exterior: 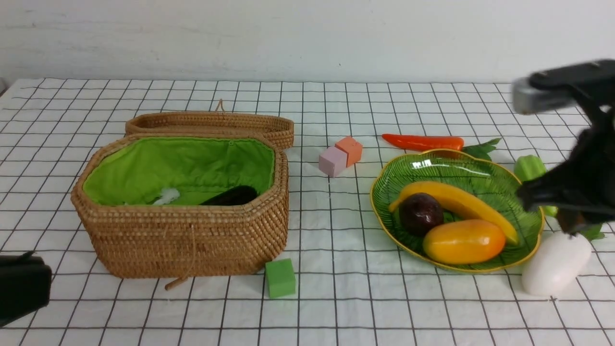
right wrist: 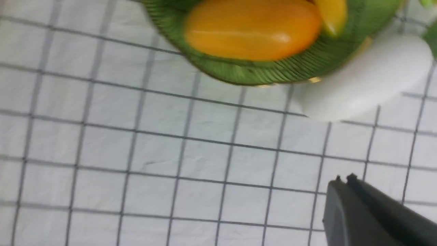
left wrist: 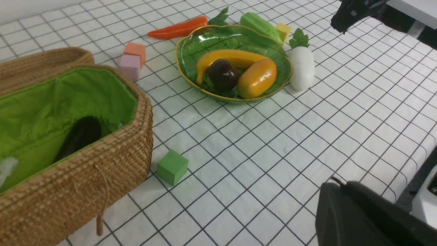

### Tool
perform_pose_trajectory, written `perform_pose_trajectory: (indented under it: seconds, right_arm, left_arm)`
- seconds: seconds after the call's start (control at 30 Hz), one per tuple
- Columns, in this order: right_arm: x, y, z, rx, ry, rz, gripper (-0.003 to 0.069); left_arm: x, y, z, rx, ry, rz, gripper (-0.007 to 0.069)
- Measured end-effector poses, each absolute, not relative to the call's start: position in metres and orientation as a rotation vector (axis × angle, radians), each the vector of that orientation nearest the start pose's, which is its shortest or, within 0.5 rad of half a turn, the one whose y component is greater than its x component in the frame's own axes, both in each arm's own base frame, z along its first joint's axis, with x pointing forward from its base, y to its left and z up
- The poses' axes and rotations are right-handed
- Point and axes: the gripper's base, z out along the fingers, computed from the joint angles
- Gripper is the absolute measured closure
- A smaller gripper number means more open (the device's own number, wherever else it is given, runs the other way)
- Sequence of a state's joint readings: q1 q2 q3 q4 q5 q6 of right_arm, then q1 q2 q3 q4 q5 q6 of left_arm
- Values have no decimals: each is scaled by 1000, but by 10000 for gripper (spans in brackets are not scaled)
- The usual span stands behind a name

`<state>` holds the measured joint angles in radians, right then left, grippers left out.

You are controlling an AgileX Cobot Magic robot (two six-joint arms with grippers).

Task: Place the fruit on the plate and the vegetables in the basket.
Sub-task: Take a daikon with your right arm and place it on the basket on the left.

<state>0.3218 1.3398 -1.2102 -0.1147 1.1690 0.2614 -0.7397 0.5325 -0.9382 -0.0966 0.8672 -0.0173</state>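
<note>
3 fruit (banana (exterior: 456, 202), mangosteen (exterior: 421, 214), mango (exterior: 463, 241)) on plate (exterior: 480, 173), just ahead of right gripper (right wrist: 343, 179); its jaws pinched together, empty. Radish (exterior: 555, 263) nr same gripper, just beside plate. Carrot (exterior: 423, 142), gourd (exterior: 528, 168) beyond plate, seen from left gripper (left wrist: 341, 184). Eggplant (exterior: 229, 196) inside basket (exterior: 182, 240), nr left gripper; that one clenched too, holding nothing.

No readable text, labels or numbers appear anywhere.

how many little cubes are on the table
4: pink cube and orange cube touching, between basket and plate; green cube in front of basket; yellow cube beside gourd. Others may hide behind the basket.
</note>
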Motion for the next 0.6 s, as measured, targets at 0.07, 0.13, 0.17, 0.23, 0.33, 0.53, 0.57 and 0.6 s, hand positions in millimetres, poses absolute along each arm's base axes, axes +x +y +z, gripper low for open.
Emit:
perform_pose_trajectory:
  seconds: [0.07,0.13,0.17,0.23,0.33,0.53,0.57,0.6]
  right_arm:
    - [248,48,317,111,2778,-5,647]
    - [250,38,305,226,2786,7,629]
    - [254,27,296,320,2789,20,598]
    - [261,16,286,407,2786,36,530]
    - [275,-2,274,556,2754,65,379]
    - [307,-30,245,752,2623,131,105]
    - [311,-32,241,765,2612,133,85]
    - [315,-36,235,789,2600,138,68]
  left_arm:
    - [48,-53,405,698,1859,-613,628]
    - [48,-54,405,704,1853,-611,628]
    - [48,-54,405,703,1852,-612,628]
    - [48,-54,406,703,1851,-612,628]
    - [48,-54,406,701,1849,-613,628]
    - [48,-54,405,703,1852,-612,628]
    - [48,-54,405,704,1853,-611,628]
    - [48,-54,405,705,1856,-611,628]
